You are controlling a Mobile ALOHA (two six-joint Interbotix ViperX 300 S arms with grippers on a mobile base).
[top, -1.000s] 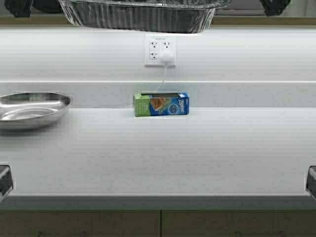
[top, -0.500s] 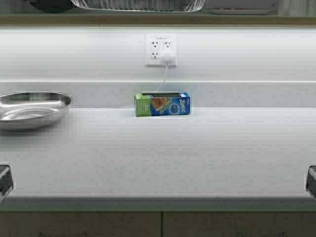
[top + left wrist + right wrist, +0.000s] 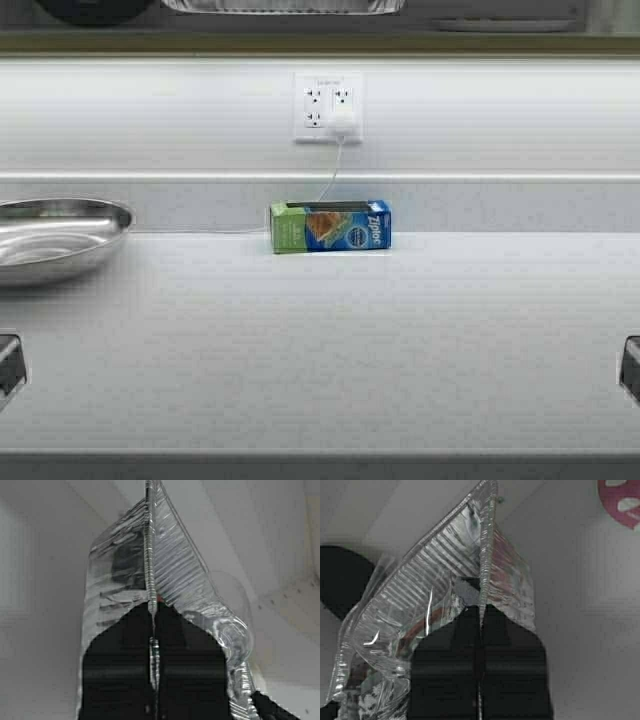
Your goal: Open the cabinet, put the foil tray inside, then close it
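The foil tray (image 3: 285, 5) shows only as a silver strip at the very top of the high view, above the tan lower edge of the cabinet (image 3: 320, 42). In the left wrist view my left gripper (image 3: 152, 611) is shut on the tray's rolled rim (image 3: 149, 555), and the ribbed wall (image 3: 175, 575) runs away from it. My right gripper (image 3: 481, 611) is likewise shut on the rim of the foil tray (image 3: 435, 575) at its other end. Pale flat surfaces (image 3: 45, 555) lie all around the tray in both wrist views. The cabinet's doors are out of view.
On the white counter (image 3: 320, 340) a steel bowl (image 3: 55, 238) sits at the left and a green-and-blue Ziploc box (image 3: 330, 226) stands against the backsplash under a wall outlet (image 3: 328, 106). A dark round object (image 3: 340, 580) lies beyond the tray.
The tray has risen almost out of the top of the high view. The robot has moved nearer the counter: bowl and box have shifted down, and the base cabinets have dropped out of view.
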